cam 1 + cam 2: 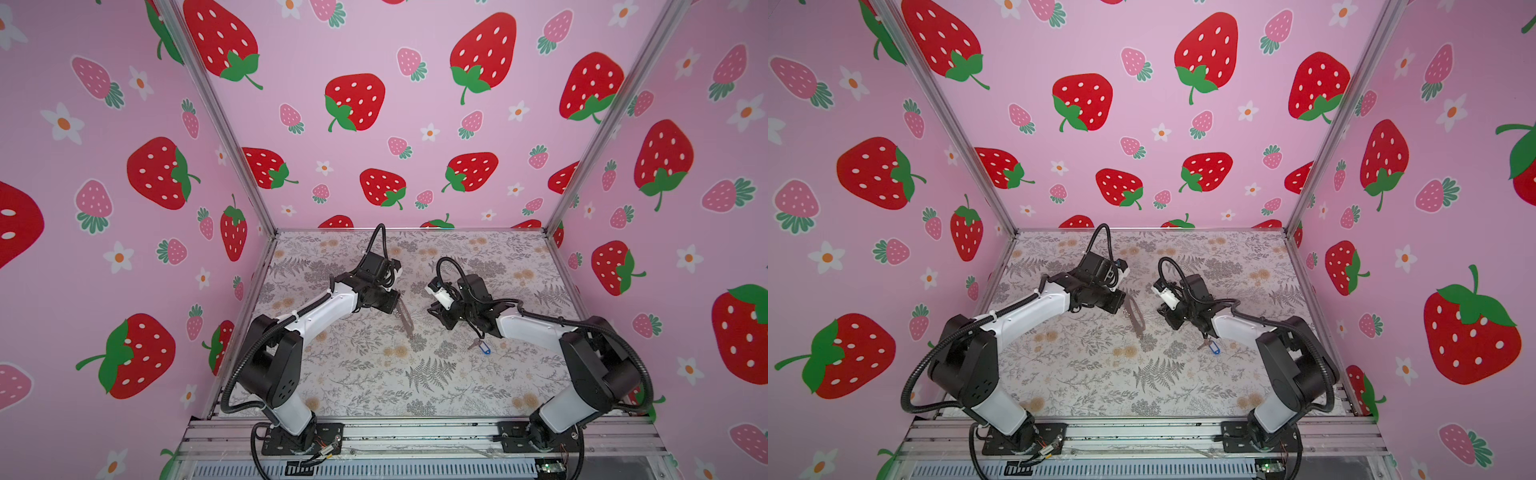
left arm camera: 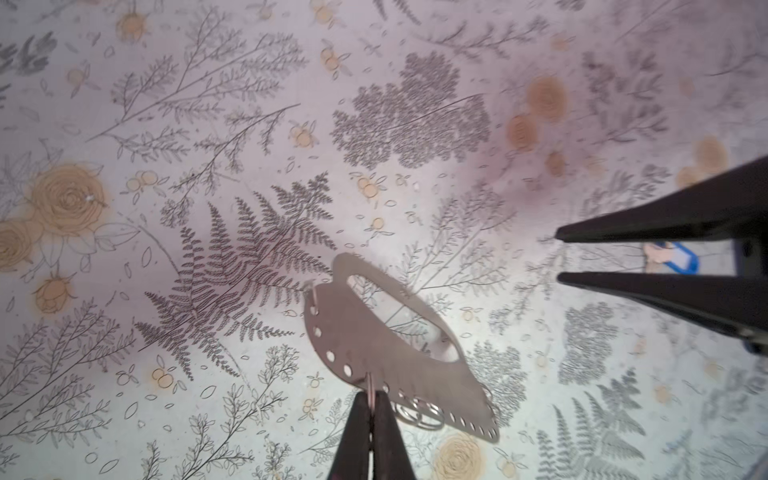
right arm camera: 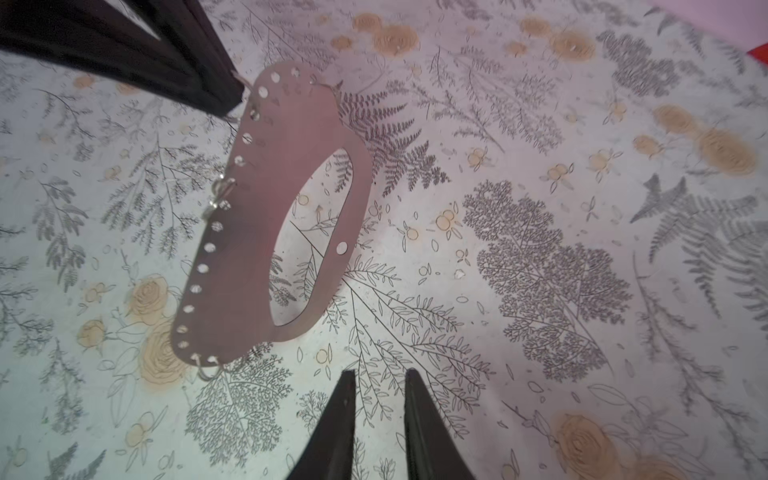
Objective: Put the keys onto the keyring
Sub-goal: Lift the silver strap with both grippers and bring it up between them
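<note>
The keyring, a grey-brown curved strap with pale dots and small metal rings on one edge, hangs above the table between the two arms. My left gripper is shut on one of its small rings, at the strap's dotted edge. In the right wrist view the strap hangs off the left gripper's fingers. My right gripper stands open and empty, just right of the strap. The keys, a silver key with a blue tag, lie on the table under the right arm.
The floral table cover is walled by pink strawberry-print panels on three sides. An aluminium rail with both arm bases runs along the near edge.
</note>
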Motion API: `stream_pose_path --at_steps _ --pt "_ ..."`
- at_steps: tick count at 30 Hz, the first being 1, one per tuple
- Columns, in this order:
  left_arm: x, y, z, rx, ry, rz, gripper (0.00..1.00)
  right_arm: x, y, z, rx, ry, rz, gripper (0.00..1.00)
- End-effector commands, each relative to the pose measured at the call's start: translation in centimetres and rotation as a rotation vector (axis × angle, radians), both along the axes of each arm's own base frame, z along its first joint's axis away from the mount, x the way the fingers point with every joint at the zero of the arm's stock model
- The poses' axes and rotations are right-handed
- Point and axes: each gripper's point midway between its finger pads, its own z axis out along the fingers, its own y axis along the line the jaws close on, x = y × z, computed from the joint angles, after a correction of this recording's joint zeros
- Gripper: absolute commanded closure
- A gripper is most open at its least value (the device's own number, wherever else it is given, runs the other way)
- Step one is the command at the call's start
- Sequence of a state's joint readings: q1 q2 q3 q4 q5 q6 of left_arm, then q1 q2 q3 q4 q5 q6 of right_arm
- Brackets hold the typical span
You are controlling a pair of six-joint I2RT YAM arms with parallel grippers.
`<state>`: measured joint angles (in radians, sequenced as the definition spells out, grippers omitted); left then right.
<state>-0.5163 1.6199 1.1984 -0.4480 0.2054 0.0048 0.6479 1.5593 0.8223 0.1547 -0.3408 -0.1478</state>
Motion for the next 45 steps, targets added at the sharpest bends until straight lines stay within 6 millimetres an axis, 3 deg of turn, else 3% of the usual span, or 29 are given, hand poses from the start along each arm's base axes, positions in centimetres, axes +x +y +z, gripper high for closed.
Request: stream_pose_path --at_steps 1,5,11,13,19,32,45 --pt "-1.8 -2.1 3.3 -0.102 -0.089 -0.181 0.94 -1.0 -0.2 2.4 0.033 -0.051 0.038 0.76" --pt "-2.9 -2.5 5.0 -0.139 -0.149 -0.263 0.97 -2.9 0.1 4.4 0.091 -0.078 0.129 0.74" --pt "-4.8 -2.8 3.8 -0.145 -0.134 -0.376 1.00 -3.7 -0.4 4.2 0.073 -0.069 0.139 0.74" --pt "-5.6 -3.3 4.3 -0.157 -0.165 -0.443 1.00 -4.3 -0.1 4.8 0.102 -0.077 0.177 0.74" --pt "-7.6 -4.1 6.2 -0.183 -0.336 -0.635 1.00 -7.9 0.3 6.6 0.208 -0.226 0.378 0.76" --pt "-10.9 -5.0 9.1 -0.196 -0.601 -0.858 1.00 -11.5 1.3 12.8 0.374 -0.440 0.553 0.83" --pt "-13.2 -5.4 10.3 -0.135 -0.774 -0.988 1.00 -12.7 2.0 13.1 0.371 -0.447 0.608 0.83"
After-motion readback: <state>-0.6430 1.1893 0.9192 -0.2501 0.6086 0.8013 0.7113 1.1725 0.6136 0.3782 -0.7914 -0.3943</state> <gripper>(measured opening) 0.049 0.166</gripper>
